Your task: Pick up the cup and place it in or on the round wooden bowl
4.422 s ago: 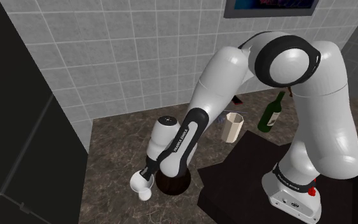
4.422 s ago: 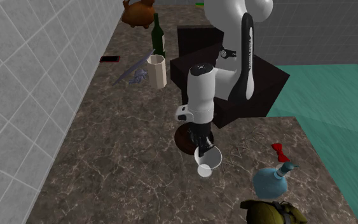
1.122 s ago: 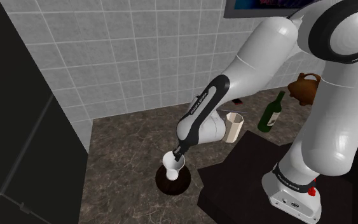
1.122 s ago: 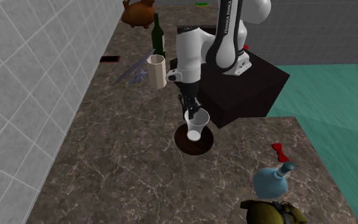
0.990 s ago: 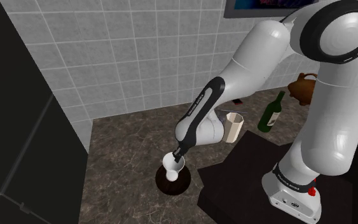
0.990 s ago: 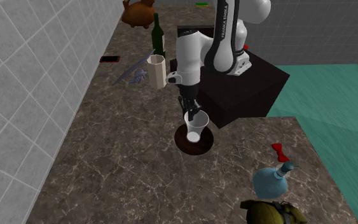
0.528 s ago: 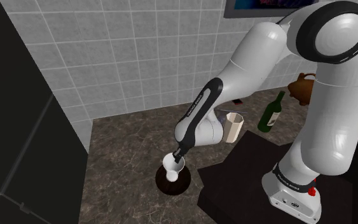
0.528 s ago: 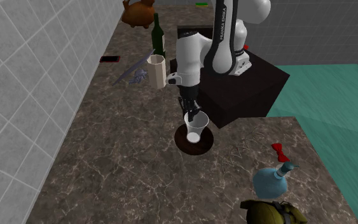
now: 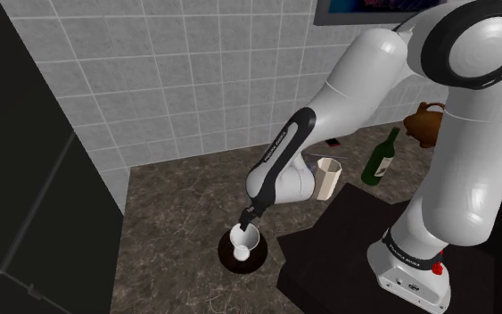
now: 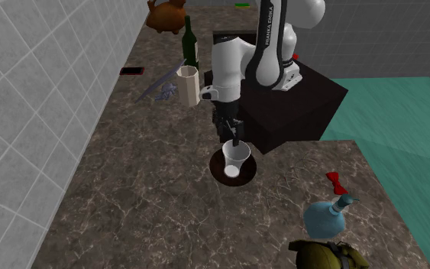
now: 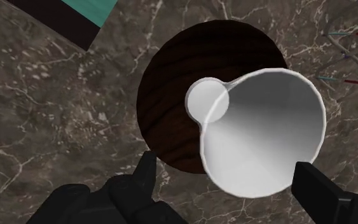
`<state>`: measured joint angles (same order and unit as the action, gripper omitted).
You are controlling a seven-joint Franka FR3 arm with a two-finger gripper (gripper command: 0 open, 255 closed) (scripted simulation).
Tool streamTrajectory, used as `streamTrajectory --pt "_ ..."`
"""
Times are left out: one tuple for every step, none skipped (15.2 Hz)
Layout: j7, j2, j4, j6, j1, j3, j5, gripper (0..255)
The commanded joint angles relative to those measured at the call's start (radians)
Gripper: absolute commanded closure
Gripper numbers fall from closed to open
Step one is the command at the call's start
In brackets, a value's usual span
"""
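seemingly finishing the release: white cup (image 11: 266,133) sitting base-down in the dark bowl (image 11: 171,95), near the counter (image 9: 168,205) edge where the stand (image 9: 329,259) sits. gripper (image 11: 228,167) spread wide to either side of the cup, one finger plainly clear of it. next, likely lifting straight up, avoiding clipping the rim and tipping the cup.

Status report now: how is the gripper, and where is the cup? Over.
Gripper open, clasping nothing. White cup upright in dark wooden bowl. Nothing blocks the way up.
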<state>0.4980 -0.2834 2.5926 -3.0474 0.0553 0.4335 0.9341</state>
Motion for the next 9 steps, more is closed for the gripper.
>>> streamTrajectory --pt "-0.054 0.083 0.033 0.058 0.021 -0.037 -0.049 0" --pt "-0.087 0.135 0.053 0.094 0.028 -0.057 -0.081 0" --pt "-0.112 0.175 0.068 0.122 0.028 -0.066 -0.109 0" --pt "-0.113 0.175 0.068 0.122 0.025 -0.064 -0.109 0" --pt "-0.113 0.175 0.068 0.122 0.024 -0.062 -0.110 0" --pt "-0.113 0.175 0.068 0.122 0.024 -0.062 -0.110 0" --pt "-0.113 0.175 0.068 0.122 0.024 -0.062 -0.110 0" --pt "-0.113 0.175 0.068 0.122 0.024 -0.062 -0.110 0" --pt "-0.113 0.175 0.068 0.122 0.024 -0.062 -0.110 0"
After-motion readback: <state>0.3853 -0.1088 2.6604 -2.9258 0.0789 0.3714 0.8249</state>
